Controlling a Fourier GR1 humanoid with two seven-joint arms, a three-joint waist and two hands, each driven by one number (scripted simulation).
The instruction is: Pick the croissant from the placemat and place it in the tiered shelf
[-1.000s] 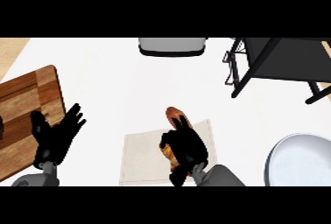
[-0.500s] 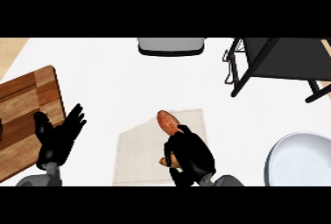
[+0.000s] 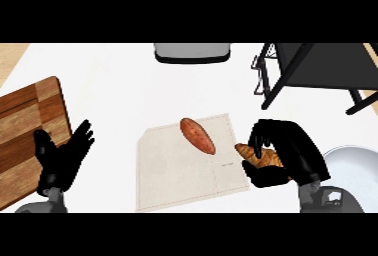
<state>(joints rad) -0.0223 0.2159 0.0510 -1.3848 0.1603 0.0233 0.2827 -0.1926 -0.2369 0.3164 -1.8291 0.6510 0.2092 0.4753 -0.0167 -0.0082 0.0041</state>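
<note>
The croissant (image 3: pixel 260 155), golden brown and ridged, sits in the right hand (image 3: pixel 289 155) at the placemat's (image 3: pixel 177 175) right edge, dark fingers curled around it. An orange-red sweet potato (image 3: pixel 198 135) lies on the placemat. The left hand (image 3: pixel 63 157) rests with fingers relaxed by the wooden board (image 3: pixel 26 125)
</note>
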